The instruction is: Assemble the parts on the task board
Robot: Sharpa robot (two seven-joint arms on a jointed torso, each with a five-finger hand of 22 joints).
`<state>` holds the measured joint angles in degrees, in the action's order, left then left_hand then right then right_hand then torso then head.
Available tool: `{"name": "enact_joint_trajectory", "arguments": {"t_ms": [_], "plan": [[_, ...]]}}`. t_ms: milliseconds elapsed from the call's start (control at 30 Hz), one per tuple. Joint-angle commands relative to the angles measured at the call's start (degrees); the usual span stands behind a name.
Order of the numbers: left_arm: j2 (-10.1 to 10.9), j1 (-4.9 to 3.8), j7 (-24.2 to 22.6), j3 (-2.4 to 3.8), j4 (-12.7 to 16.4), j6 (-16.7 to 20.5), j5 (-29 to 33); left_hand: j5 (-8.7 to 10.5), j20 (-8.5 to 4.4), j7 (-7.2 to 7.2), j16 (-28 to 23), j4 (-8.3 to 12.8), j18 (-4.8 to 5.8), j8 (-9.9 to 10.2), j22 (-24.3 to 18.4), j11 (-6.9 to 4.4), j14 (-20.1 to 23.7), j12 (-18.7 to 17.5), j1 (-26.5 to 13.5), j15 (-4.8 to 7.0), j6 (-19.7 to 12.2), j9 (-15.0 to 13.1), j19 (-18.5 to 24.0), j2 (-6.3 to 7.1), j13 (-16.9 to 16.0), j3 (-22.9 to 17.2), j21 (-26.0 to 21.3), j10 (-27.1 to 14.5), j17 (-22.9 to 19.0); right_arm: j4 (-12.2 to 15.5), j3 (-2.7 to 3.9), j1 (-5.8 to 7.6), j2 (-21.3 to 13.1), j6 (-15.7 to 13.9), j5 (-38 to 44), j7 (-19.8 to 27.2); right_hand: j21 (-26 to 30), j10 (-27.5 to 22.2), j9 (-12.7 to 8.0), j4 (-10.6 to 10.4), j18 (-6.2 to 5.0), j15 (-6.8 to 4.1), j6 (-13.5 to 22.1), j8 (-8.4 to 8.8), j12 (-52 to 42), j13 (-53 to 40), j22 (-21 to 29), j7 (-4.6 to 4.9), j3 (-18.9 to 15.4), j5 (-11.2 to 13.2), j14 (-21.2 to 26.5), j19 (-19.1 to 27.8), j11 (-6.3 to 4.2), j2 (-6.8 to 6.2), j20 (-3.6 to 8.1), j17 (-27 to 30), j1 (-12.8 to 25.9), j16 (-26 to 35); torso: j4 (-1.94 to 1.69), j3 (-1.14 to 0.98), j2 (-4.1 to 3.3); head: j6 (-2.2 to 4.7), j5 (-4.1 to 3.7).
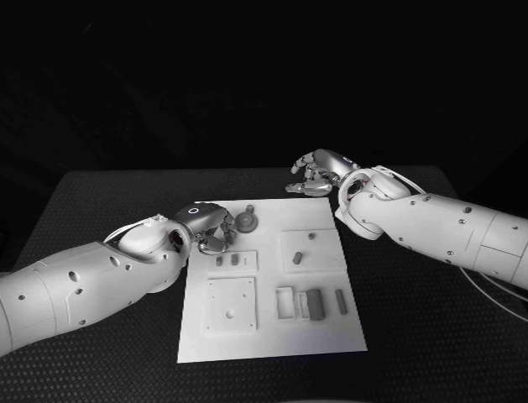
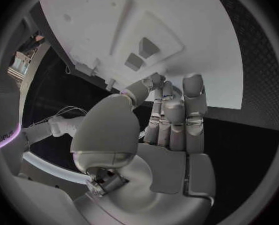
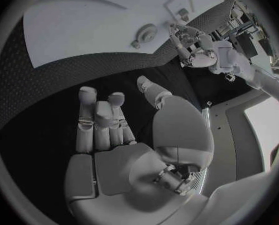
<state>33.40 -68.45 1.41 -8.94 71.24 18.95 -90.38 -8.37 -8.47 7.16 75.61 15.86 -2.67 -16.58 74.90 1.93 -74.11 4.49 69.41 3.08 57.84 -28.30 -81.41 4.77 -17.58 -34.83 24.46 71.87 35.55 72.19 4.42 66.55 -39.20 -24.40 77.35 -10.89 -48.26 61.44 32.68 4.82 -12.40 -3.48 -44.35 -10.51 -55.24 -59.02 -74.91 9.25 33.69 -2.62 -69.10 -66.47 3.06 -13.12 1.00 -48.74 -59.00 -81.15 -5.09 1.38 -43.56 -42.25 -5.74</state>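
The white task board [image 1: 276, 336] lies in the middle of the black table. A round grey part [image 1: 249, 222] sits near its far edge, and two small parts [image 1: 227, 261] stand on a raised plate. Another small part [image 1: 298, 256] lies on the plate to their right. Several grey bars [image 1: 315, 304] lie in the lower right section. My left hand [image 1: 209, 227] hovers at the board's far left edge, its fingers bent down and holding a small part. My right hand [image 1: 318, 174] hangs over the bare table beyond the board's far edge, fingers loosely bent, holding nothing.
A square plate with small holes [image 1: 231, 305] sits at the board's near left. In the left wrist view the two small parts [image 2: 142, 52] lie just past my fingertips [image 2: 192, 82]. The right wrist view shows the round part [image 3: 146, 33] and my left hand [image 3: 196, 45].
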Motion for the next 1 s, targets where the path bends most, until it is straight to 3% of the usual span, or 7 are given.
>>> {"name": "enact_joint_trajectory", "arguments": {"t_ms": [33, 867, 1000], "plan": [[0.12, 0.11, 0.25, -0.06, 0.34, -0.94, -1.06, -0.22, -0.44, 0.1, 0.29, 0.08, -5.64, -0.27, 1.26, 1.09, 0.07, 0.17, -0.2, 0.37, 0.51, -0.04, 0.16, -0.23, -0.03, -0.38, 0.2, 1.39, -0.09, 0.03, 0.03, -0.02, 0.05, 0.56, 0.19, 0.41, 0.22, -0.31, 0.05, -0.25, -2.6, 0.19, -0.07, -0.02, -0.18, 0.09, -0.82, 0.39, 0.01, -0.12, 0.28, 0.13, -0.02, 0.08, 0.43, 0.1, -0.54, 0.21, -0.03, -0.01, 0.01, -0.09, 0.08], [-0.64, 0.11, 0.44, -0.44, -0.58, -2.18, -1.06, -0.26, -0.46, 0.09, 0.27, 0.04, -5.57, -0.3, 1.26, 1.07, 0.09, 0.11, -0.27, 0.39, 0.56, 0.0, 0.22, -0.18, -0.11, -0.37, 0.21, 1.47, -0.15, 0.01, 0.03, -0.02, 0.3, 0.6, 0.19, 0.47, 0.24, -0.33, 0.06, -0.29, -2.6, 0.19, -0.06, -0.01, -0.21, 0.14, -0.82, 0.4, -0.03, -0.12, 0.29, 0.14, -0.02, 0.08, 0.43, 0.11, -0.55, 0.21, 0.12, -0.06, -0.05, -0.08, 0.16], [-0.97, 0.12, -0.08, -0.84, -0.88, -2.1, -0.96, -0.25, -0.52, -0.05, 0.26, 0.01, -5.51, -0.52, 1.25, 0.94, 0.1, 0.22, -0.31, 0.51, 0.9, -0.04, 0.25, -0.24, -0.28, -0.36, 0.24, 1.88, -0.23, -0.03, 0.03, -0.02, 0.35, 0.62, 0.18, 0.5, 0.24, -0.34, 0.06, -0.3, -2.6, 0.19, -0.07, -0.01, -0.22, 0.14, -0.82, 0.4, -0.03, -0.12, 0.3, 0.14, -0.02, 0.08, 0.42, 0.12, -0.54, 0.21, 0.13, -0.09, -0.07, -0.11, 0.11]]}}
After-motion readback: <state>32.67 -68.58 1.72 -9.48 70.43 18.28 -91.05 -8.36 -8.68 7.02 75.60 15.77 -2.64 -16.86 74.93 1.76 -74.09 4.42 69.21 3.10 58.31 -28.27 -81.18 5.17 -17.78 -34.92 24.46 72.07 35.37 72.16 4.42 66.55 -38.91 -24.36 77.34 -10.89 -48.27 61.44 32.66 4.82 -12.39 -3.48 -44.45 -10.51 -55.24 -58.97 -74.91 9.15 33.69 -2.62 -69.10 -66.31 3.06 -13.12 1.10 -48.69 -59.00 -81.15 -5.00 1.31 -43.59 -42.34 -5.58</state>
